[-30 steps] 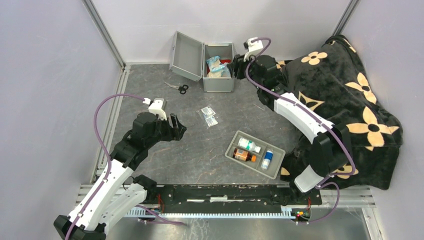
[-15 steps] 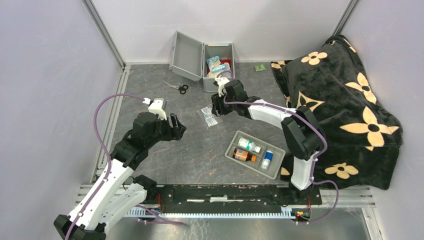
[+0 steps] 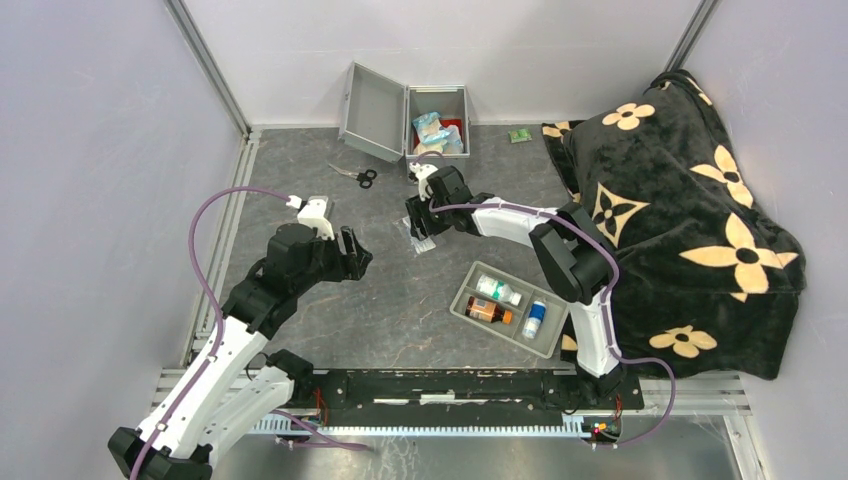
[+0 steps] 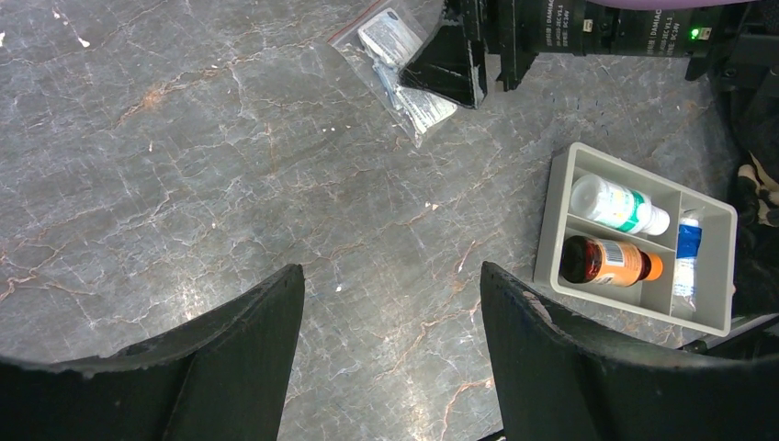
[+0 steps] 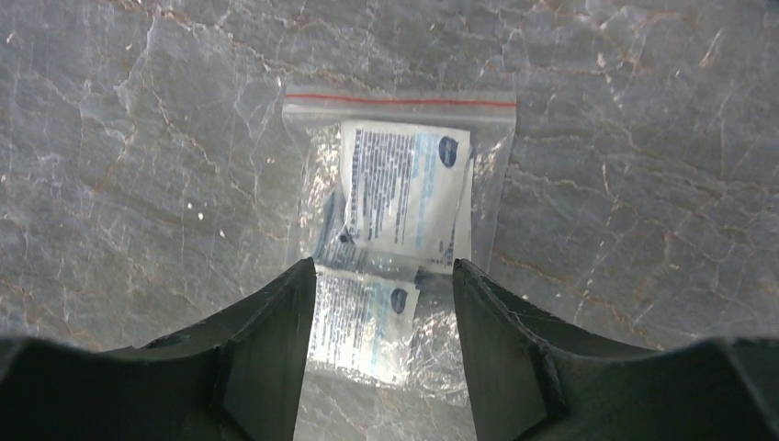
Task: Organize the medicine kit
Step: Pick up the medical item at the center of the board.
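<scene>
The medicine kit [image 3: 437, 160], a silver-grey metal case, stands open at the back of the table with its lid [image 3: 372, 112] thrown left and packets inside. A clear zip bag of white sachets [image 3: 422, 240] [image 5: 404, 197] lies flat on the grey table. My right gripper [image 3: 419, 218] [image 5: 384, 276] hangs low over it, open, its fingers astride the bag's near end without pinching it. My left gripper [image 3: 356, 254] [image 4: 392, 285] is open over bare table at the left, nothing between its fingers.
A grey divided tray [image 3: 459, 303] [image 4: 554, 220] holding bottles and a tube sits at front right. Scissors [image 3: 355, 176] lie left of the kit, a small green packet [image 3: 518, 134] to its right. A black flowered blanket [image 3: 690, 200] covers the right side.
The right arm swung from beside the kit forward and left, down over the zip bag, and its jaws widened slightly. The left arm has not moved.
</scene>
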`<state>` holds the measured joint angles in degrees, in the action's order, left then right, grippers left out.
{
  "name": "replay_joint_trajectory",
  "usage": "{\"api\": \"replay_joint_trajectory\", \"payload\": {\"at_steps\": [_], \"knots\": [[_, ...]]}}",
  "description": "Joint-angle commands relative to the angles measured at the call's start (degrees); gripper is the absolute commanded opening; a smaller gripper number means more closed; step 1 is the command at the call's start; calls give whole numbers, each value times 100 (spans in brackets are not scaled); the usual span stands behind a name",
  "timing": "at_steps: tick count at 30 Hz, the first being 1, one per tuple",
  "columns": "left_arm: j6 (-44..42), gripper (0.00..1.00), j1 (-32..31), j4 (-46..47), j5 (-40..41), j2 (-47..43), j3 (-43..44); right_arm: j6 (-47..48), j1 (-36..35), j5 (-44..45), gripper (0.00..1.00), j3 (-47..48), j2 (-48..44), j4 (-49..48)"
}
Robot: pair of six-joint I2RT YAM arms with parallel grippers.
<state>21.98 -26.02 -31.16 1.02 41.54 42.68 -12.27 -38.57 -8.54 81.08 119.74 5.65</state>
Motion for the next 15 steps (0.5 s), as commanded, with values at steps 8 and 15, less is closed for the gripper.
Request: {"api": "replay_joint_trajectory", "payload": {"at_steps": [8,15], "knots": [[-185,77,0,156,21,42,17,215,-182,960,81,507,114,111],[-168,77,-2,132,83,70,23,395,-270,1057,95,1146,598,672]]}}
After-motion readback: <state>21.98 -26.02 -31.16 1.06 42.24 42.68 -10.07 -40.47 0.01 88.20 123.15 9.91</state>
